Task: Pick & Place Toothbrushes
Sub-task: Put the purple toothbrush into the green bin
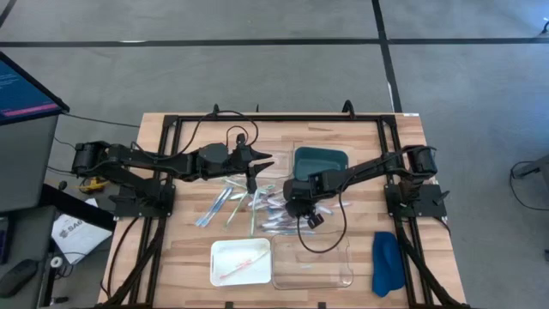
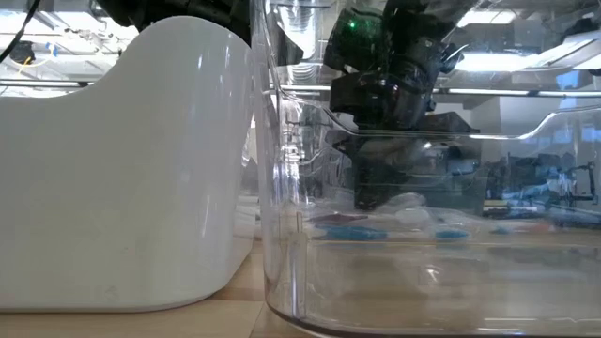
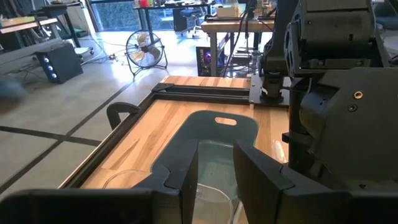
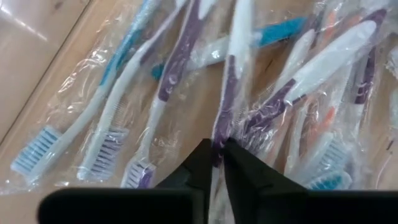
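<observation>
Several toothbrushes (image 1: 244,204) in clear wrappers lie in a loose pile on the wooden table; they are light blue, white, purple and orange (image 4: 155,81). My right gripper (image 4: 220,163) points steeply down into the pile's right side (image 1: 290,206) and is shut on a purple-and-white toothbrush. My left gripper (image 3: 216,177) hangs open above the pile's far side (image 1: 268,162), nearly level, with nothing between its fingers. One pink toothbrush (image 1: 240,262) lies in the white tray (image 1: 218,273). My right gripper pinches the purple-and-white toothbrush in its wrapper by the purple stretch of its handle (image 4: 219,142), between the two fingertips (image 4: 203,160). The fingers come from above, slanting down, one on each side of the handle. The toothbrush lies flat on the pile.
A clear tray (image 1: 343,276) stands right of the white tray at the near edge; both fill the low view's foreground (image 2: 282,188). A teal tray (image 1: 320,159) sits at the far side, and a blue cloth (image 1: 387,262) lies at the near right. A black frame (image 1: 274,118) borders the table.
</observation>
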`<move>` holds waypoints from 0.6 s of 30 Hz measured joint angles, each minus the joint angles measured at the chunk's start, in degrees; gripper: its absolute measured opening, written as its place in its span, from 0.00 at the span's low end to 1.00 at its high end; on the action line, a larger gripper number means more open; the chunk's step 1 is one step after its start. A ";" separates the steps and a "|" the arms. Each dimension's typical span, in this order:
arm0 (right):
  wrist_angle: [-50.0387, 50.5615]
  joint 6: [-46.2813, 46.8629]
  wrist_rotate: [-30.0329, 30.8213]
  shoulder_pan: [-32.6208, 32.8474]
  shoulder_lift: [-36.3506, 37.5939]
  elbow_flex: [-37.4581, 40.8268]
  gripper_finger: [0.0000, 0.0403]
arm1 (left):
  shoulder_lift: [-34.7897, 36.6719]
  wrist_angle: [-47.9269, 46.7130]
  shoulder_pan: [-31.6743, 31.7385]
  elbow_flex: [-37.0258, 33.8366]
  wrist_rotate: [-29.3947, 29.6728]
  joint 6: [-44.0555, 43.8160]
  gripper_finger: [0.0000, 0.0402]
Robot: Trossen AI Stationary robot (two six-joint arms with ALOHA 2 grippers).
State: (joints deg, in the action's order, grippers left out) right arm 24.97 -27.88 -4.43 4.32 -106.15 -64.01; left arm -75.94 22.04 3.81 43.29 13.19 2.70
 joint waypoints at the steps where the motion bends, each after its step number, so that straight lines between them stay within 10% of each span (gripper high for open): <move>1: 0.00 0.41 0.00 -0.15 0.02 0.00 0.05 | 0.00 -0.02 0.00 0.00 0.02 0.00 0.24; 18: 0.26 3.98 -0.02 -0.35 0.04 0.00 0.00 | 0.00 -0.20 0.00 0.00 0.02 0.01 0.24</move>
State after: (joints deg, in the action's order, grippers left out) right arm 25.23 -23.90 -4.45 3.97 -106.10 -64.01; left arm -75.94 21.85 3.81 43.29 13.21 2.71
